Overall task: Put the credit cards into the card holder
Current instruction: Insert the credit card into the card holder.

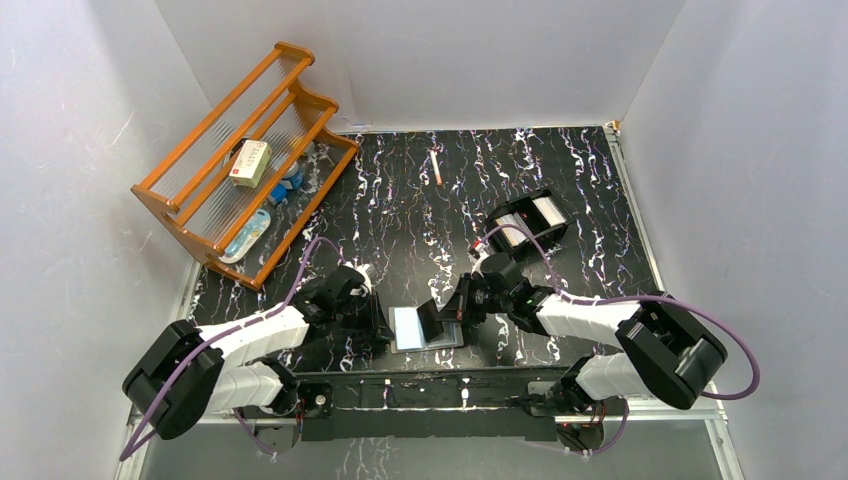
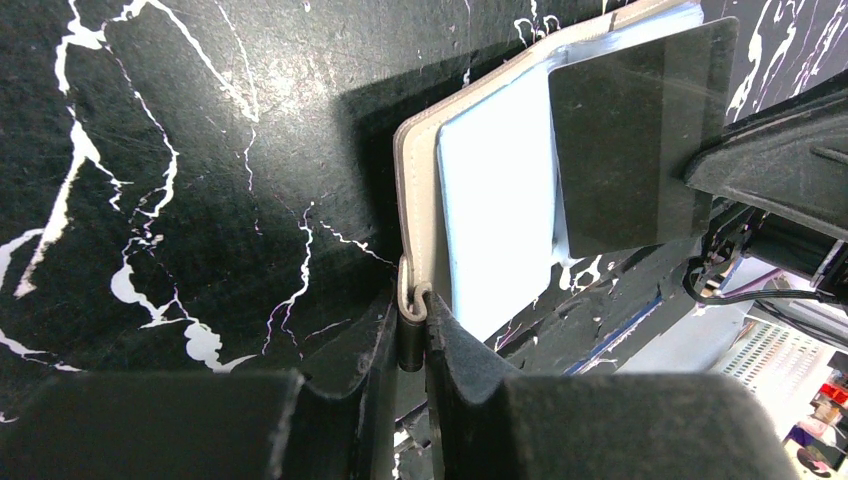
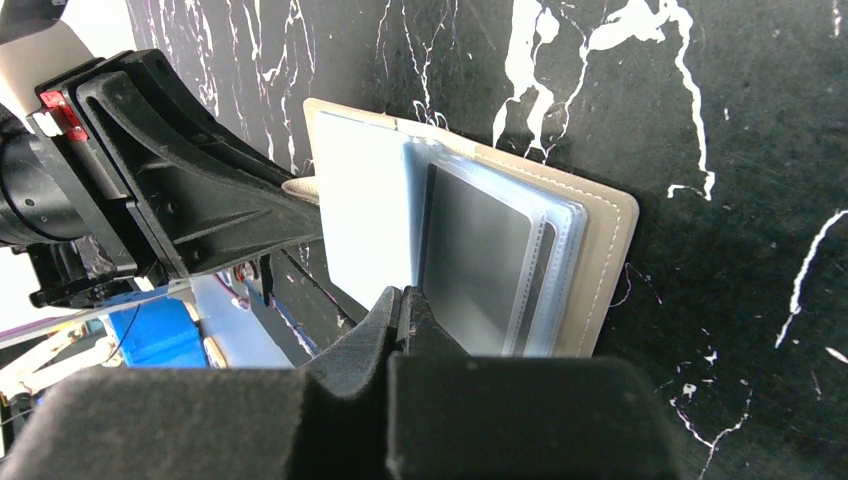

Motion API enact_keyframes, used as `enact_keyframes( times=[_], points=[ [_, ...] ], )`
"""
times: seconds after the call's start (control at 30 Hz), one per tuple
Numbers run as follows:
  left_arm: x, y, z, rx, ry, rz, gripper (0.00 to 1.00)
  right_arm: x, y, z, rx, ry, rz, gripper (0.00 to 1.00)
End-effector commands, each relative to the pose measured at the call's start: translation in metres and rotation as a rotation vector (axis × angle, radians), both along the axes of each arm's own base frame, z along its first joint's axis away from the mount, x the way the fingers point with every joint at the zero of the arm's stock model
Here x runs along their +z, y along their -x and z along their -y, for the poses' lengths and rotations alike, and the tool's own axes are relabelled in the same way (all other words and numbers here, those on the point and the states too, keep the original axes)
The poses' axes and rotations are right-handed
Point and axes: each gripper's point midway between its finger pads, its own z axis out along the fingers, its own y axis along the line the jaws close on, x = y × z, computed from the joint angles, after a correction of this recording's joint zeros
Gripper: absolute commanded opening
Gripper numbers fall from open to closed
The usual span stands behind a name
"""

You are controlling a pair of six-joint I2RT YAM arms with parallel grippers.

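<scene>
Top external view: the card holder [image 1: 408, 328] lies opened up, inside facing up, on the black white-veined bench [image 1: 400, 210], right by the near edge between the two arms. Its long axis runs left to right, with the fold line pointing away from the bases. The outside is dull beige-grey and leathery, with a stitched rim and rounded corners. The inside is glossy pale blue with see-through plastic pocket leaves.

The left claw [image 2: 415, 312] is clenched on the holder's left edge. The right claw [image 3: 405, 300] is pinched tight on one thin pocket leaf, which is tilted up off the rest and looks smoky grey.

The credit cards [image 1: 545, 210], flat white rectangles, sit in a shallow black tray [image 1: 557, 233] well behind the holder on the right.
</scene>
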Motion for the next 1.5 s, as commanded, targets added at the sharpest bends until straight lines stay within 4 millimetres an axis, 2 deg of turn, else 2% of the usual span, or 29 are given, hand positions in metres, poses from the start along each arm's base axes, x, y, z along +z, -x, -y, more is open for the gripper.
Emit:
enact_keyframes(
  times=[0.0, 0.73, 1.2, 1.27, 1.47],
  points=[
    [-0.003, 0.002, -0.006, 0.008, -0.01, 0.003, 0.12, 0.003, -0.003, -0.006, -0.003, -0.026, 0.029, 0.0],
    [-0.002, 0.001, -0.006, 0.016, -0.009, 0.008, 0.14, -0.001, 0.004, 0.001, -0.036, -0.028, 0.006, 0.0],
    [-0.003, 0.001, -0.005, 0.017, -0.006, 0.004, 0.14, 0.006, 0.009, -0.016, 0.029, -0.128, 0.004, 0.0],
    [-0.003, 0.001, -0.005, 0.018, -0.007, 0.002, 0.14, -0.005, 0.015, -0.009, 0.029, -0.111, -0.014, 0.0],
    [-0.004, 0.001, -0.006, 0.017, -0.009, 0.003, 0.14, -0.006, 0.017, -0.012, 0.034, -0.133, -0.027, 0.0]
  ],
)
